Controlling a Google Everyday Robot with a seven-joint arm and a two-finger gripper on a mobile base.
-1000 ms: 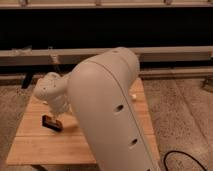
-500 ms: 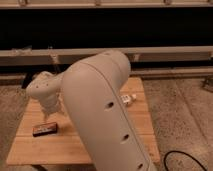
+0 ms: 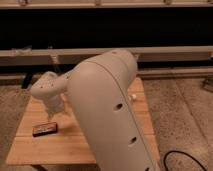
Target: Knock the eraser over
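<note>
Arm housing (image 3: 112,115), pale and bulky, fills the middle of my view and hides much of the wooden tabletop (image 3: 60,145) behind it. From its left side the wrist reaches down toward the gripper (image 3: 54,112), which hangs low over the left half of the tabletop; the fingers themselves are tucked under the wrist, so I cannot tell whether they are spread or closed. The eraser (image 3: 45,129) lies flat on the tabletop just beside the gripper, down and to the left of it in my view, with its long axis running roughly left to right and a reddish-brown band showing along its face. Lying as it does, I judge it already down on its broad side, not standing. A small pale object (image 3: 133,97) peeks out at the arm's right edge. I can read no brand, label or writing anywhere.
</note>
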